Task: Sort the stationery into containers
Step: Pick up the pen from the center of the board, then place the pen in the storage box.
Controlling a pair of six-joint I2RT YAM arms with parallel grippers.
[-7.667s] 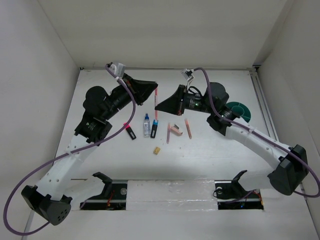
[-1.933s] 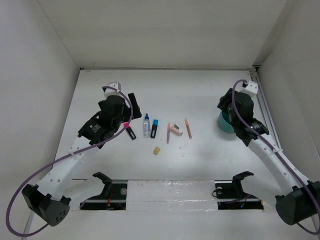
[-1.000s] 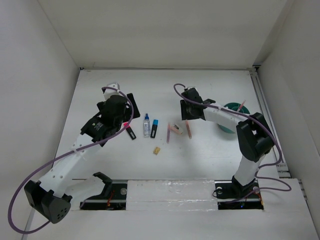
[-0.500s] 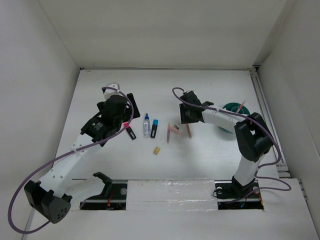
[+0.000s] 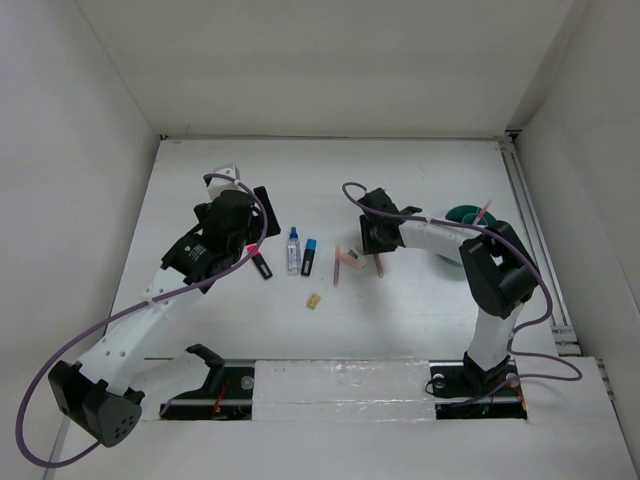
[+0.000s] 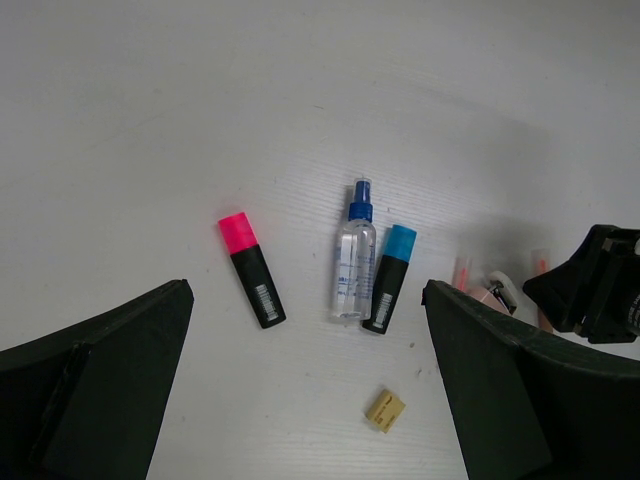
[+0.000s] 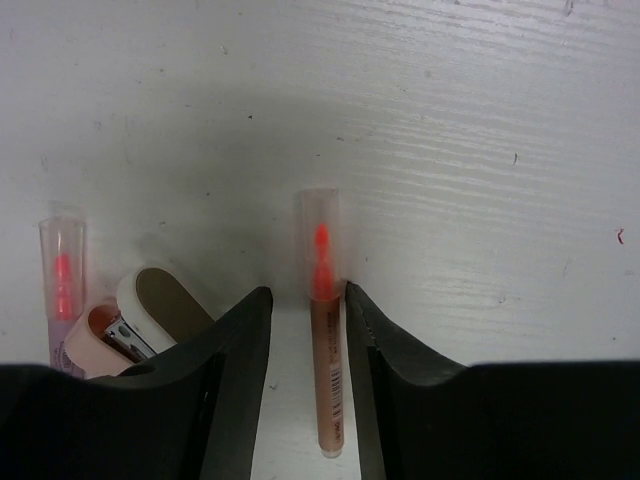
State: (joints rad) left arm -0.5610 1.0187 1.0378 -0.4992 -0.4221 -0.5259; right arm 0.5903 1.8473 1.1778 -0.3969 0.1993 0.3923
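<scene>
My right gripper (image 7: 306, 300) is down on the table, its jaws open and straddling a salmon pencil (image 7: 326, 380). The right finger touches the pencil and a narrow gap remains on the left. A second salmon pencil (image 7: 62, 280) and the pink block (image 7: 150, 310) lie just to the left. The pink-capped marker (image 6: 250, 270), the clear bottle (image 6: 354, 255), the blue-capped marker (image 6: 389, 265) and the tan piece (image 6: 385, 410) lie below my left gripper (image 6: 310, 390), which hovers wide open and empty. The teal cup (image 5: 462, 245) stands at the right with one pencil (image 5: 484, 212) in it.
White walls enclose the table on the left, back and right. A rail (image 5: 525, 210) runs along the right edge beside the cup. The right arm's forearm (image 5: 430, 235) stretches across between the cup and the pencils.
The right gripper has slid a little nearer and lower over the pencil, and its jaws are now partly open around it. The left arm has moved lower and its gripper has opened wide.
</scene>
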